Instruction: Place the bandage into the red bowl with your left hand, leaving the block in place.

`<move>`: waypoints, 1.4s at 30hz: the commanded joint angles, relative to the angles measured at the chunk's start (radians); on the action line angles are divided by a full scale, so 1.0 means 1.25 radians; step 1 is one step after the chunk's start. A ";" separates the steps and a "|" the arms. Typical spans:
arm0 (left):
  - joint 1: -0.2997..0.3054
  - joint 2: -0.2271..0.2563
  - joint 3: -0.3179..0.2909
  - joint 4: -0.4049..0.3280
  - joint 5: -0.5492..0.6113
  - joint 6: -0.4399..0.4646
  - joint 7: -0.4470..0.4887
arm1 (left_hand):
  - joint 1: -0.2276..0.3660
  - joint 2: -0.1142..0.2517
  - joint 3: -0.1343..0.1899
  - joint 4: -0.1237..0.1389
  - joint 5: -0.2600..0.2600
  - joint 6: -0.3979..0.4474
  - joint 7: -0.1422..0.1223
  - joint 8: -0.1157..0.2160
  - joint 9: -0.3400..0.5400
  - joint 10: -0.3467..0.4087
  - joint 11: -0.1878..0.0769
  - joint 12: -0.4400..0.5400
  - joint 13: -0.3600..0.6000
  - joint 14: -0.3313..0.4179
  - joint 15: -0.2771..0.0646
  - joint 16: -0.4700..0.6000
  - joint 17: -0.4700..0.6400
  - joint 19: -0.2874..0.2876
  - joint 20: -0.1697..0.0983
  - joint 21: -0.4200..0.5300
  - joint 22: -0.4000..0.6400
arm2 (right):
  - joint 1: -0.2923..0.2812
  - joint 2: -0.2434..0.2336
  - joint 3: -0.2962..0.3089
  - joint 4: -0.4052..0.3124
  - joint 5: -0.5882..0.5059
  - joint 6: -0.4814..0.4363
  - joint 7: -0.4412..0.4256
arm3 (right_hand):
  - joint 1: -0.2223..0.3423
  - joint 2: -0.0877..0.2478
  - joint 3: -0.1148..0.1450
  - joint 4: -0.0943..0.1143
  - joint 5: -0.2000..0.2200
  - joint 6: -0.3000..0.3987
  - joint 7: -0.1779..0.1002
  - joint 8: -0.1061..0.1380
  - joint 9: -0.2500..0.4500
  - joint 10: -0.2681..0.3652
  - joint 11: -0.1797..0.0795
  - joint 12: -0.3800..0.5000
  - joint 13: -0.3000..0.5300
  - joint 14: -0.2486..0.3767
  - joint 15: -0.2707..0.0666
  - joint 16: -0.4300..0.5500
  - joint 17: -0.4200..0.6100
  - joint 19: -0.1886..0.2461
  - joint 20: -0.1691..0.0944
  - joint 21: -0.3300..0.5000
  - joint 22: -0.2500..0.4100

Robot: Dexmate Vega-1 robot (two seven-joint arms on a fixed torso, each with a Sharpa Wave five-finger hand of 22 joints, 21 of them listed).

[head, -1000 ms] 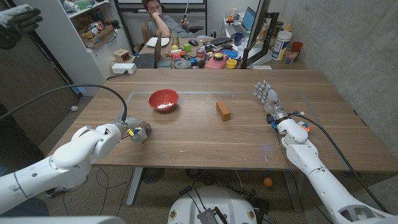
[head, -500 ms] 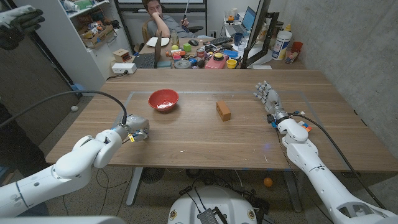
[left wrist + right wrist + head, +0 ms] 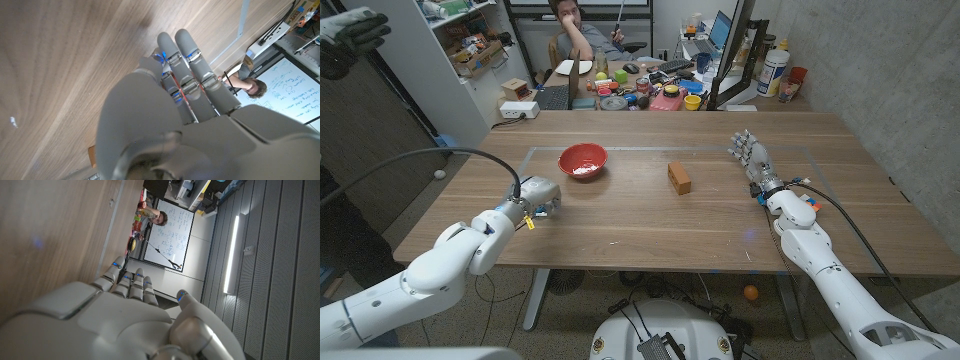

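The red bowl (image 3: pixel 582 160) stands on the table left of centre, with a small white patch lying inside it; I cannot tell whether that is the bandage. To its right lies the orange-brown block (image 3: pixel 679 178). My left hand (image 3: pixel 538 194) hovers near the table's left front, short of the bowl and apart from it. In the left wrist view its fingers (image 3: pixel 190 70) are curled against the thumb and close together over bare wood, with nothing seen in them. My right hand (image 3: pixel 748 155) stands at the right side with its fingers spread, holding nothing, well clear of the block.
The wooden table (image 3: pixel 620 225) shows bare wood between the hands and along its front. Behind its far edge a second desk holds cluttered small items (image 3: pixel 650 90), and a person (image 3: pixel 575 35) sits there. A shelf (image 3: pixel 470 50) stands at the back left.
My left hand has risen a little, turned and closed, staying in nearly the same spot. The bowl, the block and my right hand have stayed put.
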State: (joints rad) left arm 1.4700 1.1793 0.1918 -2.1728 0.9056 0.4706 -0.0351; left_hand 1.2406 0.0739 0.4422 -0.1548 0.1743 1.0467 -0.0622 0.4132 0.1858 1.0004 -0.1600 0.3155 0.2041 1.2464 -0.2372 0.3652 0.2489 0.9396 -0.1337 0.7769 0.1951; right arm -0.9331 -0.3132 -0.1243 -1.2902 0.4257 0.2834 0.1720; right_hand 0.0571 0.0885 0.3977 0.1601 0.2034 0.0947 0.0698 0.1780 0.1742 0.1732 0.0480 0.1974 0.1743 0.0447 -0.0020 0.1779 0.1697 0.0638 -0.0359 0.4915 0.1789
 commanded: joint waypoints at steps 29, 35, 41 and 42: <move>0.076 -0.124 -0.224 -0.075 0.004 -0.108 0.057 | 0.012 -0.009 -0.006 -0.001 -0.003 0.028 0.006 -0.008 0.001 0.103 -0.037 0.010 0.068 0.025 0.002 0.009 0.010 0.013 -0.044 0.022 0.001 | 0.005 -0.003 0.004 0.004 -0.001 0.008 0.010 | -0.010 0.043 0.005 -0.002 0.005 0.006 -0.001 0.006 0.003 0.007 0.000 0.004 0.004 0.008 0.000 0.001 0.002 0.004 -0.021 -0.005 0.004; 0.051 -0.134 -0.226 -0.081 0.021 -0.117 0.015 | 0.012 -0.010 -0.006 0.000 -0.003 0.029 0.006 -0.010 0.001 0.103 -0.037 0.009 0.068 0.026 0.002 0.008 0.010 0.012 -0.044 0.024 0.001 | 0.008 -0.001 0.006 0.014 0.002 0.011 0.013 | -0.010 0.043 0.005 -0.002 0.005 0.007 -0.001 0.006 0.003 0.007 -0.001 0.004 0.004 0.008 0.000 0.001 0.002 0.005 -0.020 -0.005 0.004; 0.023 -0.139 -0.220 -0.091 0.052 -0.115 -0.026 | 0.012 -0.011 -0.006 0.000 -0.003 0.029 0.007 -0.011 0.001 0.104 -0.037 0.008 0.069 0.026 0.002 0.008 0.011 0.012 -0.044 0.025 0.001 | 0.013 0.002 0.006 0.026 0.003 0.018 0.020 | -0.011 0.043 0.005 -0.002 0.005 0.006 0.000 0.006 0.003 0.007 -0.002 0.004 0.004 0.008 0.000 0.001 0.002 0.005 -0.021 -0.006 0.004; 0.023 -0.142 -0.220 -0.091 0.054 -0.116 -0.029 | 0.012 -0.011 -0.006 0.000 -0.003 0.029 0.006 -0.011 0.001 0.104 -0.037 0.008 0.069 0.026 0.002 0.008 0.011 0.012 -0.044 0.026 0.001 | 0.013 0.002 0.006 0.026 0.003 0.019 0.020 | -0.010 0.043 0.005 -0.002 0.005 0.006 0.000 0.006 0.003 0.007 -0.002 0.004 0.004 0.008 0.000 0.001 0.002 0.005 -0.020 -0.006 0.004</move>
State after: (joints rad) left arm 1.5427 1.0279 -0.0752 -2.2674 0.9273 0.3402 0.0031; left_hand 1.2547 0.0616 0.4381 -0.1589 0.1699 1.0722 -0.0538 0.3983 0.1861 1.0034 -0.1570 0.3204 0.2041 1.2729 -0.2321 0.3712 0.2580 0.9448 -0.1356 0.7995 0.1954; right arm -0.9247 -0.3151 -0.1189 -1.2765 0.4253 0.2956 0.1870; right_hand 0.0571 0.0885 0.3977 0.1600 0.2034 0.0947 0.0698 0.1780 0.1742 0.1732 0.0480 0.1974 0.1743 0.0447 -0.0019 0.1779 0.1697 0.0635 -0.0358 0.4876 0.1789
